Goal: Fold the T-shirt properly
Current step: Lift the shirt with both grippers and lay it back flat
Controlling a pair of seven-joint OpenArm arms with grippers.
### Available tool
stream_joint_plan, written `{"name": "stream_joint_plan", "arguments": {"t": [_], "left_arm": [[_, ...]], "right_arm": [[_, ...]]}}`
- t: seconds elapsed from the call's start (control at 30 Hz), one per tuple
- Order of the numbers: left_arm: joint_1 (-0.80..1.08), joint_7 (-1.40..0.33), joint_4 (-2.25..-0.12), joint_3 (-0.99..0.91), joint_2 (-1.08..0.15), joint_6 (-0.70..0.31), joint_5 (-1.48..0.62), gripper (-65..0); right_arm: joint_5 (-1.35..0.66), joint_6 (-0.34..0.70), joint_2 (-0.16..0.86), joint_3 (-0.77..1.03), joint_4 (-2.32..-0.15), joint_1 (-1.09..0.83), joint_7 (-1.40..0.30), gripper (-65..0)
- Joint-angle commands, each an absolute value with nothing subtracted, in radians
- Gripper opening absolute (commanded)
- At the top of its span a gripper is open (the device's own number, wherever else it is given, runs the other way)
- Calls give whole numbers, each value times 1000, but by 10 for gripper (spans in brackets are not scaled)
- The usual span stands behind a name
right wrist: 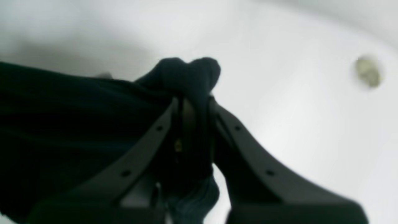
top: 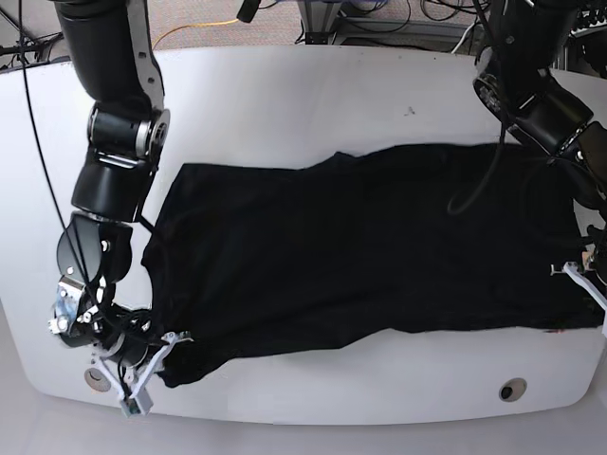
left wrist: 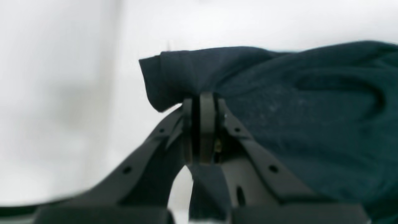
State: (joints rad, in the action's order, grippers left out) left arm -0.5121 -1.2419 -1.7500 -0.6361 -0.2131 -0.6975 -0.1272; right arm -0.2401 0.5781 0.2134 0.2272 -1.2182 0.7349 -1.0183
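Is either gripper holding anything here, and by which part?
Both hold the black thin-fabric T-shirt. The left gripper pinches a bunched edge corner at one end; the right gripper pinches a bunched edge at the other.

left gripper (top: pixel 596 296) cut off, wrist views blurred

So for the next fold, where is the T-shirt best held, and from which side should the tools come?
At its two near corners, where it is gripped now. The left tool and right tool are each shut on a bunched corner of the T-shirt, which lies spread across the table. Coming from the near edge probably suits best, since the far edge lies flat.
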Motion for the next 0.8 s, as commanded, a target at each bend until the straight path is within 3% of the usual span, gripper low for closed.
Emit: {"name": "stream_joint_plan", "arguments": {"t": [0.0,0.43,0.57,0.77], "left_arm": [[-588,-1270,-1819,-624,-234,-698,-136,-650],[-898,-1366,-1868,-558,-277,-698,-134,-650],[-871,-1366,-1873,-536,-277,-698,-136,-650],[-719,-1333,-1874,-536,-248,-698,-147,-650]], "right_arm": [[-259,604,243,228,-1242,855,-1030,-650],[-259,698,351,228,-1242,1199,-1184,-650],[-259,698,378,231,-1283,1181,-1219,-650],[-259,698,372,323,-1406,961,-1230,-650]]}}
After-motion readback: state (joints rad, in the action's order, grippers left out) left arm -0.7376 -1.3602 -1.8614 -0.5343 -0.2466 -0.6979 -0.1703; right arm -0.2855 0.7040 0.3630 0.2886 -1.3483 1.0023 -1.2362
